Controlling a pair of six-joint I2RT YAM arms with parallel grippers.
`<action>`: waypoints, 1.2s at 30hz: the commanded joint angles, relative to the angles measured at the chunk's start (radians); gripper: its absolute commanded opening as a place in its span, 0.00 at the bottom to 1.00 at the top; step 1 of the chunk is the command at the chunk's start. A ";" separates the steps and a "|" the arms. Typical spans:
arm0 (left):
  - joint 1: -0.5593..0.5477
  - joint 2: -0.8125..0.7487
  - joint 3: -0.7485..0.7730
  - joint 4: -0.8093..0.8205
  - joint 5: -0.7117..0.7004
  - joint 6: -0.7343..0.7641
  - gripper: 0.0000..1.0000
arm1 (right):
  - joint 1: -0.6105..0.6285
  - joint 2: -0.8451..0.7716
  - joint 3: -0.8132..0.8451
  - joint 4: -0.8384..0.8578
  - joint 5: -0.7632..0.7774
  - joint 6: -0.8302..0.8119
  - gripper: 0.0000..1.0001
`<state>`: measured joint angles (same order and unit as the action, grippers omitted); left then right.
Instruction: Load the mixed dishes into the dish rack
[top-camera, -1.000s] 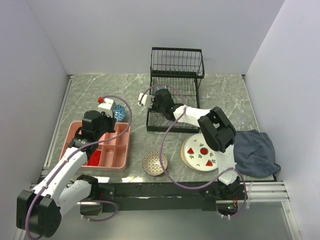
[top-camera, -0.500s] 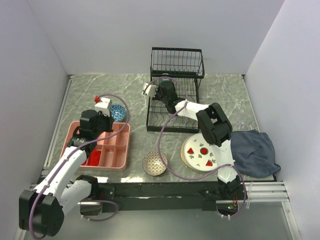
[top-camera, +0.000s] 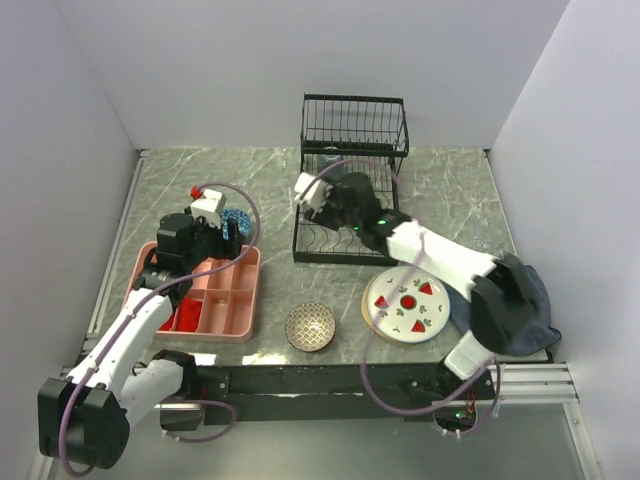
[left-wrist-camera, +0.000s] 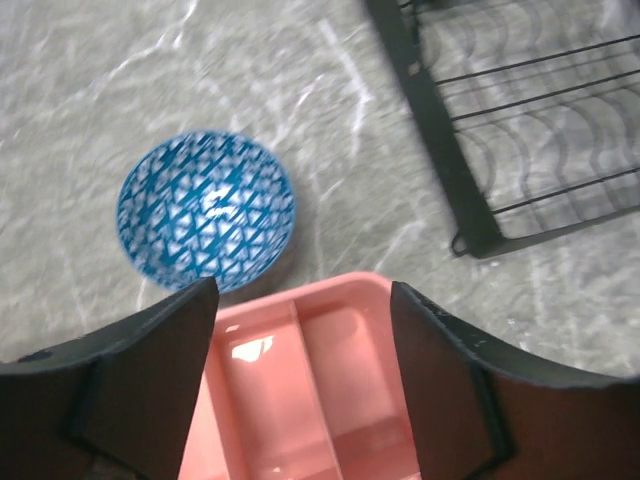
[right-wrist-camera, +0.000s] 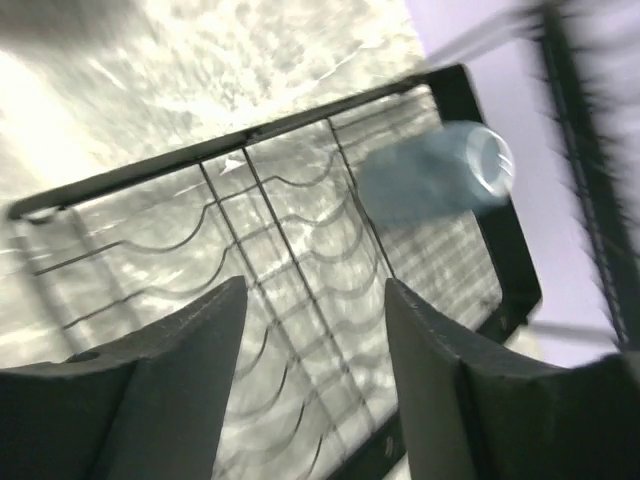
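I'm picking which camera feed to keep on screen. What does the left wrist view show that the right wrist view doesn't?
Only the left wrist view shows the blue bowl on the table and the pink tray under the open, empty left hand. Only the right wrist view shows a bluish cup lying on its side in the rack, blurred, beyond the open, empty right hand. Both show the black wire rack and the marble table.
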<state>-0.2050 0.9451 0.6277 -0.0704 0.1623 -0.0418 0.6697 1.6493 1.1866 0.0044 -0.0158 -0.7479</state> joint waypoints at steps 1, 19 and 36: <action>0.004 0.007 0.067 0.061 0.127 0.031 0.79 | -0.041 -0.196 -0.015 -0.279 0.045 0.267 0.68; -0.004 0.044 0.052 0.164 0.229 -0.044 0.78 | -0.830 -0.313 -0.187 -0.523 0.068 0.409 0.68; 0.010 0.054 0.044 0.155 0.240 -0.050 0.79 | -0.946 -0.066 0.051 -0.566 0.039 0.346 0.63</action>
<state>-0.2066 0.9932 0.6594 0.0441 0.3710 -0.0731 -0.2733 1.5814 1.1622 -0.5323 0.0433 -0.3855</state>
